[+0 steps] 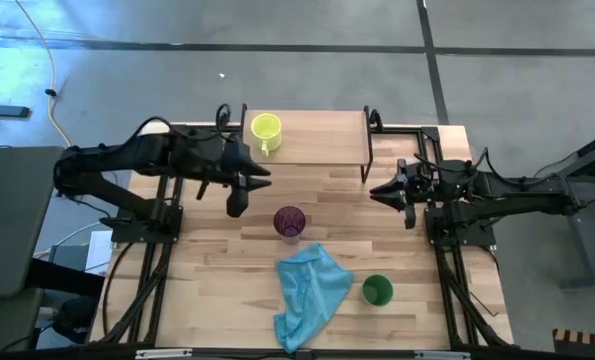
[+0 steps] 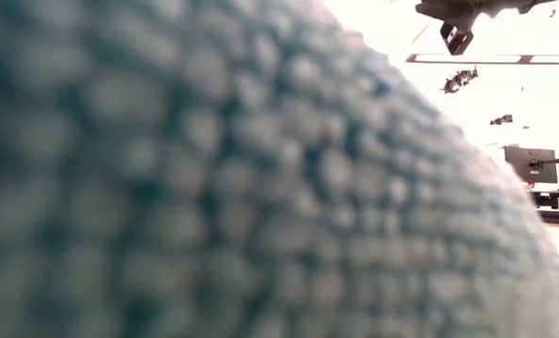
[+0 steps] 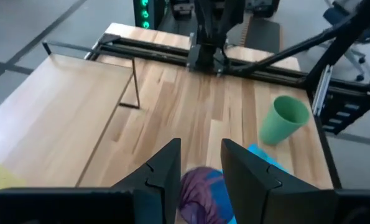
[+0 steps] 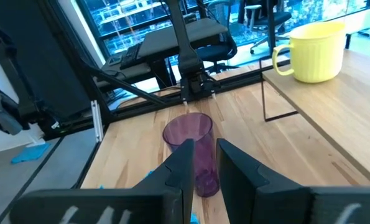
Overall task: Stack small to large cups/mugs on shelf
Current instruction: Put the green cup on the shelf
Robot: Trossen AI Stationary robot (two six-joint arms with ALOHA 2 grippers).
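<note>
both grippers' jaws stand slightly parted, holding nothing. left gripper (image 1: 245, 192) reaches in from the tabletop's left edge, above and left of the purple cup (image 1: 289, 222) at mid-table. right gripper (image 1: 384, 190) hovers by the shelf's (image 1: 322, 140) right legs. yellow mug (image 1: 266, 130) sits on the shelf's left end; green cup (image 1: 377, 291) stands near the front edge beside the blue cloth (image 1: 309, 292).

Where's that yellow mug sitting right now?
From above, the yellow mug stands on the shelf, at its left end, just behind the left hand. The purple cup is down on the table in front.
</note>
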